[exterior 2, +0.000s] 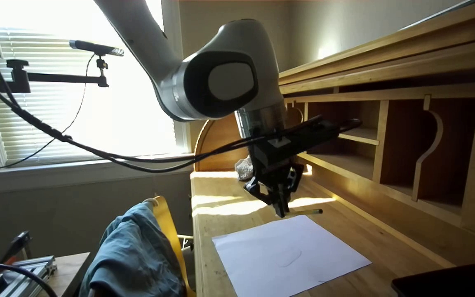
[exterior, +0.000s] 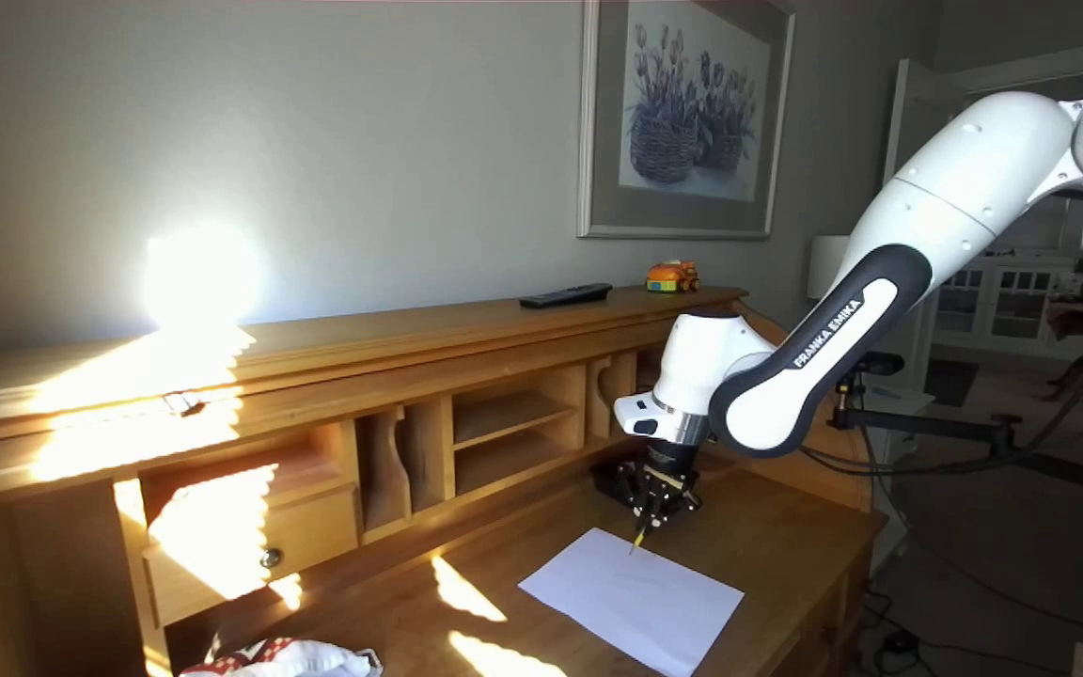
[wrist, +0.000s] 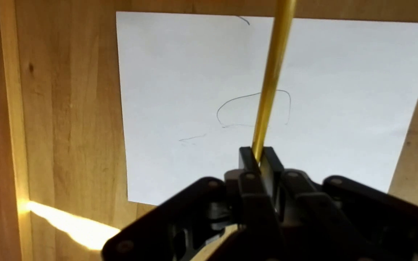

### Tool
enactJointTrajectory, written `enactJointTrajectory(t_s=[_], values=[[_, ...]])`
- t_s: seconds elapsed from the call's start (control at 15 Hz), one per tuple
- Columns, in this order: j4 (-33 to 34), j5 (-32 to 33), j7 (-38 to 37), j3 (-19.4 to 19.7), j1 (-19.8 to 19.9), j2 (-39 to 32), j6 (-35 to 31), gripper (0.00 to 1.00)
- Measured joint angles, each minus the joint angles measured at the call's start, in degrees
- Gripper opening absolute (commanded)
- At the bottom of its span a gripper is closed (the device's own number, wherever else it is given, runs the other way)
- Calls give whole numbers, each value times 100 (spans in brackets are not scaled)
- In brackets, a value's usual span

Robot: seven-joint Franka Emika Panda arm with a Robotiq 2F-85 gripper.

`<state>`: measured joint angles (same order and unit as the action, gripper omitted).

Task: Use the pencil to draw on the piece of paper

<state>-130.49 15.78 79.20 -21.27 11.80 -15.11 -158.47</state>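
With the marked paper [exterior 2: 289,255] lying below the jaws, we are pinching the pencil [wrist: 273,72] between them, apparently executing the drawing step and probably needing light pencil-to-paper pressure next.

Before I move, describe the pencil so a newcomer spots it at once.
Find the wooden desk, then the white paper on it. Crossing it in the wrist view is the pencil, pinched by the end effector: a thin yellow stick, unlike the dark fingers.
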Motion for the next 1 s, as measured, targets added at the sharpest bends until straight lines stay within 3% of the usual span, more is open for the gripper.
enactJointTrajectory(t_s=[0.2, 0.53, 0.73, 1.0], values=[[68, 827, -73, 810, -897, 18, 36, 2], [263, 2908, -727, 1883, -1872, -7, 31, 2], [477, 4236, -1573, 2553, -2538, -69, 25, 2], [586, 5686, -3239, 2839, -3010, -323, 25, 2]])
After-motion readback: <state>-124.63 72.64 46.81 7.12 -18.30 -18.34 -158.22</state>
